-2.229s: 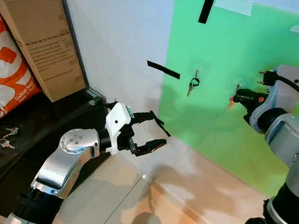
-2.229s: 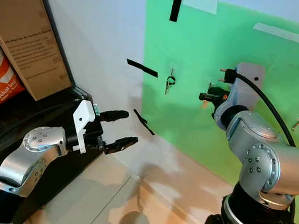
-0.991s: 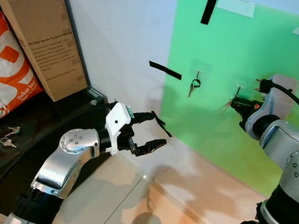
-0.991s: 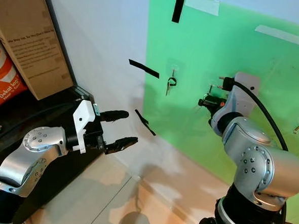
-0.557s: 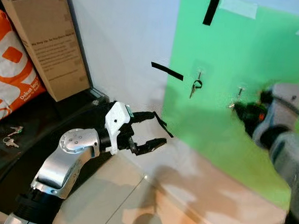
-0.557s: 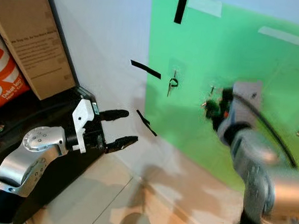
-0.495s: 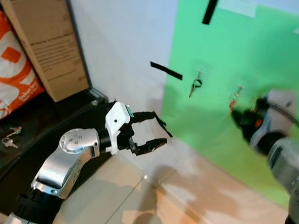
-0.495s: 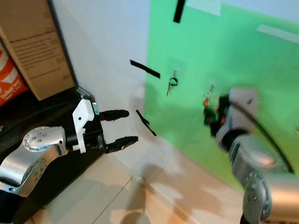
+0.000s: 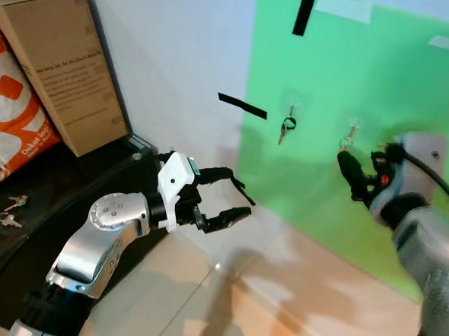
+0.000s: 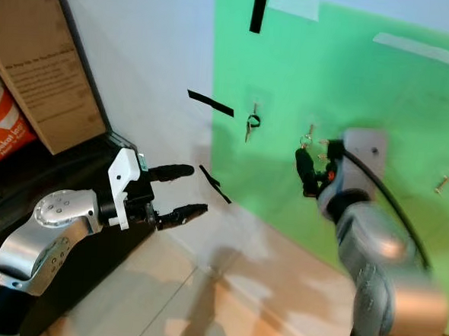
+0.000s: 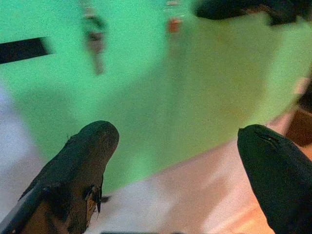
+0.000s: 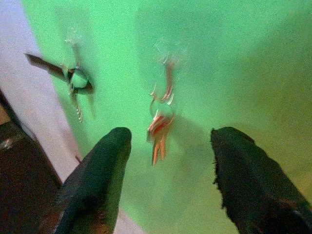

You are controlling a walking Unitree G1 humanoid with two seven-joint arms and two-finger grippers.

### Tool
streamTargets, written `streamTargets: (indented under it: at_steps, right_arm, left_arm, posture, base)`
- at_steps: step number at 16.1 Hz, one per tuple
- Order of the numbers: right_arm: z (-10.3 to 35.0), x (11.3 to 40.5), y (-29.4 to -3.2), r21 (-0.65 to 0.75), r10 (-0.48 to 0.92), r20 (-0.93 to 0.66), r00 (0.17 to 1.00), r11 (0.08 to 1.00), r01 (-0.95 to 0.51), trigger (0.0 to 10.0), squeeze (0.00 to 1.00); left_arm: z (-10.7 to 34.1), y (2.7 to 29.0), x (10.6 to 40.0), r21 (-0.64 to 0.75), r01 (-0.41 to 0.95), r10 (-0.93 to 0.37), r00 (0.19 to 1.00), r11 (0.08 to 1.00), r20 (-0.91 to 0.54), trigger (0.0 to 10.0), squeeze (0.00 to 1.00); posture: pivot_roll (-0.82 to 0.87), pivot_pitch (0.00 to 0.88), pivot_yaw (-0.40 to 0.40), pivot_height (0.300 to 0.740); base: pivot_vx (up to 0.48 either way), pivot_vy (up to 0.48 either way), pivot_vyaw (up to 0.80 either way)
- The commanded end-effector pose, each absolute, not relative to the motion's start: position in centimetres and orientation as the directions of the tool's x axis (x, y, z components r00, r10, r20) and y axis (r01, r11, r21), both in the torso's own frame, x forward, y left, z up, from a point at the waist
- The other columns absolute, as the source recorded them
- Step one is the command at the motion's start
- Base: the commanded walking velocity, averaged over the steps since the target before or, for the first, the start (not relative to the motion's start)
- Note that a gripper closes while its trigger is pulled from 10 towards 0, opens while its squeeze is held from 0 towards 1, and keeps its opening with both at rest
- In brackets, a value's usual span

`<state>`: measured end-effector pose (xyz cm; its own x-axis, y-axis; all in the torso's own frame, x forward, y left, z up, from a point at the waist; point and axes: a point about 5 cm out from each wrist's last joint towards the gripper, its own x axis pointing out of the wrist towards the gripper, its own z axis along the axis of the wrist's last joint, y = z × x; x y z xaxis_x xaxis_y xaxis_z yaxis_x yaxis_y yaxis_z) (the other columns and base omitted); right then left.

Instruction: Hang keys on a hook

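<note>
step: release and retreat | right tool (image 12: pixel 168 183) spread wide, empty, just beside keys (image 12: pixel 160 124) | keys hung on hook (image 9: pixel 354 124) on green panel (image 9: pixel 412 88) | advice: withdraw straight, avoid brushing keys | left tool (image 9: pixel 234 195) parted, idle

On your left you see a brown cardboard box (image 9: pixel 59 63) with printed text, standing upright against the pale wall (image 9: pixel 174 51). An orange and white bag (image 9: pixel 6 117) leans just beside it. Both rest on a dark surface (image 9: pixel 47 195). A green sheet (image 9: pixel 367 78) covers the wall further right, with strips of black tape (image 9: pixel 242 106) near its edge. Below, the floor (image 9: pixel 224 305) has light tiles.
</note>
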<state>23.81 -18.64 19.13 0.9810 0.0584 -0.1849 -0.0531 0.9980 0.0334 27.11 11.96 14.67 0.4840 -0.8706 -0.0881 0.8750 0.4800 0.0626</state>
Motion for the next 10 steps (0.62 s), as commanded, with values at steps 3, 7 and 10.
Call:
streamTargets:
  at_steps: [3,7,10]
  right_arm:
    - [16.1,23.7,-18.0,-0.004,0.039,-0.215,0.976,0.999,-0.041,10.0,1.0]
    - [12.3,24.2,-17.5,0.01,-0.025,-0.262,0.965,1.0,0.029,10.0,1.0]
    - [11.0,24.4,-17.1,0.011,-0.031,-0.247,0.969,0.999,0.035,10.0,1.0]
  left_arm:
    - [14.1,14.1,27.7,0.099,0.747,-0.736,0.664,0.657,-0.131,10.0,0.0]
    - [13.1,14.8,27.9,0.143,0.554,-0.532,0.83,0.82,-0.167,10.0,0.0]
    - [12.9,15.9,28.3,0.177,0.429,-0.412,0.903,0.886,-0.121,10.0,0.0]
  posture:
    - [-0.11,0.0,0.049,0.74]
    - [-0.07,0.0,0.044,0.74]
    - [-0.08,0.0,0.053,0.74]
  base:
    - [0.0,0.0,0.79]
    - [0.0,0.0,0.8]
    - [0.0,0.0,0.8]
